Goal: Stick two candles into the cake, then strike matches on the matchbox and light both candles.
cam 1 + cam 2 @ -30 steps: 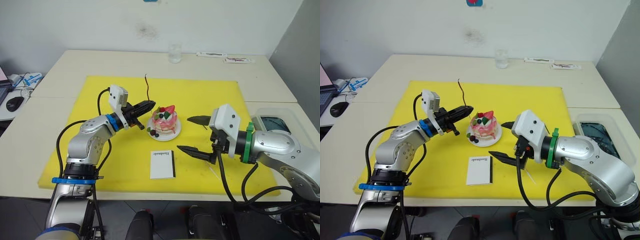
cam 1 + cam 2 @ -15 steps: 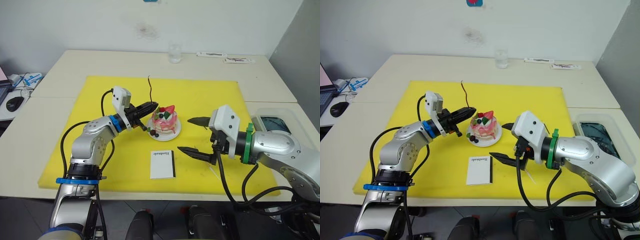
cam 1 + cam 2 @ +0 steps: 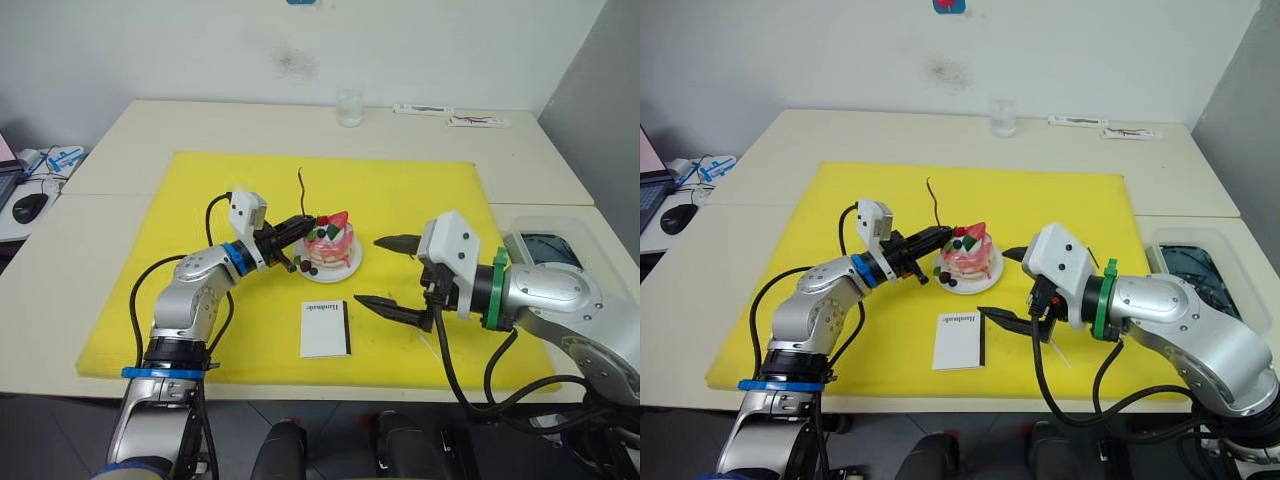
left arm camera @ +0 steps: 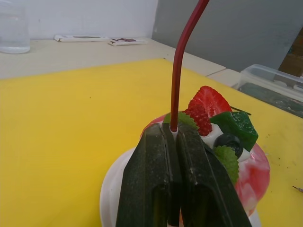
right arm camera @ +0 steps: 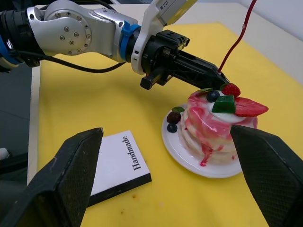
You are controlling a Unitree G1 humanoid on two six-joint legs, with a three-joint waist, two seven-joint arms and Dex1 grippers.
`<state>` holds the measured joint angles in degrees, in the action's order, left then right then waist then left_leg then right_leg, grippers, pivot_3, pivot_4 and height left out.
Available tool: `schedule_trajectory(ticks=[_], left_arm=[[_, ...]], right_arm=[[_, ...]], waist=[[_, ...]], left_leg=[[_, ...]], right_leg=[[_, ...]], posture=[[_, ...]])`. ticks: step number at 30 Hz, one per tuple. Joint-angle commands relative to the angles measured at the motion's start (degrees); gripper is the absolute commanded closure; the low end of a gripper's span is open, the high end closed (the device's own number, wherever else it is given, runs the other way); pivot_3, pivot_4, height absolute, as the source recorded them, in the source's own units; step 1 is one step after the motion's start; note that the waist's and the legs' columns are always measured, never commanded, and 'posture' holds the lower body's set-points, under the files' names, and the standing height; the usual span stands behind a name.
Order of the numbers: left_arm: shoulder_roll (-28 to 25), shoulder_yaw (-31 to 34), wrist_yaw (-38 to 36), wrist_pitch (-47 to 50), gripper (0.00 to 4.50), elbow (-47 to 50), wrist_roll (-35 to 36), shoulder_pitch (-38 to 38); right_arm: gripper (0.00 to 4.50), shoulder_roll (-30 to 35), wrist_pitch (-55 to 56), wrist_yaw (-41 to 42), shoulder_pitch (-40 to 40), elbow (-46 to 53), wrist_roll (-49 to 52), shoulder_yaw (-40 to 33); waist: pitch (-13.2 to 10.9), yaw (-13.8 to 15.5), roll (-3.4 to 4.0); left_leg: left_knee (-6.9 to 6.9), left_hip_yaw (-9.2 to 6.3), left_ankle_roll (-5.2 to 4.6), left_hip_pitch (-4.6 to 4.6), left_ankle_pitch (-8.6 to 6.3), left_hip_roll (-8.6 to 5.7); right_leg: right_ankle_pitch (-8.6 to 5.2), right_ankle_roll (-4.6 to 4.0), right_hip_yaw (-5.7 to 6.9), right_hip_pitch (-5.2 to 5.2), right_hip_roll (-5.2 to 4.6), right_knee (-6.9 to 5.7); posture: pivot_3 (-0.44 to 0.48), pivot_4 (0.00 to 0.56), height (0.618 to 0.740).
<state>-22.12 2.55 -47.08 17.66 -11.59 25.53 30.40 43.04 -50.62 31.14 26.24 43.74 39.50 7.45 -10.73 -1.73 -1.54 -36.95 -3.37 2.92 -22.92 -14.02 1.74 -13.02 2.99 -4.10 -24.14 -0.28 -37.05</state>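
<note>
The pink cake (image 3: 332, 245), topped with a strawberry (image 4: 206, 101), sits on a small white plate (image 3: 347, 268) on the yellow mat. My left gripper (image 3: 304, 221) is shut on the lower end of a thin dark red candle (image 4: 178, 71). The candle stands upright at the cake's left top edge. The white matchbox (image 3: 325, 328) lies flat in front of the cake. My right gripper (image 3: 367, 269) hovers open to the right of the cake and matchbox, holding nothing. A short dark match (image 4: 297, 189) lies on the mat to the right of the cake.
The yellow mat (image 3: 180, 200) covers the middle of the table. A glass (image 3: 349, 106) and flat packets (image 3: 478, 121) stand at the back. A clear plastic container (image 3: 545, 245) is at the right, a mouse (image 3: 30, 207) at the far left.
My left gripper has lowered the candle until its tips reach the cake's top edge. The right gripper, cake and matchbox have stayed put.
</note>
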Motion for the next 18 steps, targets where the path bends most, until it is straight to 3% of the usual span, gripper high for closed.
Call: schedule_trajectory(ticks=[1,5,16,18], left_arm=[[1.0,-0.8,0.5,-2.2,4.5,-1.0,-2.0,-1.1],[1.1,-0.4,0.7,-2.3,4.5,-1.4,-2.6,-1.2],[-0.3,2.2,0.7,1.2,1.29,2.6,-0.3,-0.8],[-0.7,2.9,1.1,2.2,1.29,3.8,0.1,-1.0]], right_arm=[[0.03,-0.2,0.3,0.0,0.3,1.9,0.1,-1.6],[0.03,-0.3,0.3,0.1,0.4,1.9,0.0,-1.6],[0.0,-0.7,0.9,0.3,0.1,1.5,-0.4,-1.4],[0.0,-0.8,1.0,0.3,0.0,1.5,-0.5,-1.3]], waist=[[0.0,0.0,0.01],[0.0,0.0,0.01],[0.0,0.0,0.01],[0.0,0.0,0.01]], left_leg=[[0.0,0.0,0.0,0.01,0.0,0.0],[-0.01,-0.01,0.0,0.03,0.0,0.0],[0.0,-0.01,0.0,0.03,0.0,0.0],[0.0,-0.01,0.0,0.02,0.0,0.0]], right_leg=[[0.0,0.0,0.0,0.01,0.0,0.0],[0.01,0.01,0.0,0.04,0.0,-0.01],[0.01,0.02,0.01,0.04,0.0,0.0],[0.01,0.02,0.01,0.03,0.0,-0.01]], posture=[[0.0,0.15,0.74],[0.0,0.15,0.74],[0.0,0.15,0.74],[0.0,0.15,0.74]])
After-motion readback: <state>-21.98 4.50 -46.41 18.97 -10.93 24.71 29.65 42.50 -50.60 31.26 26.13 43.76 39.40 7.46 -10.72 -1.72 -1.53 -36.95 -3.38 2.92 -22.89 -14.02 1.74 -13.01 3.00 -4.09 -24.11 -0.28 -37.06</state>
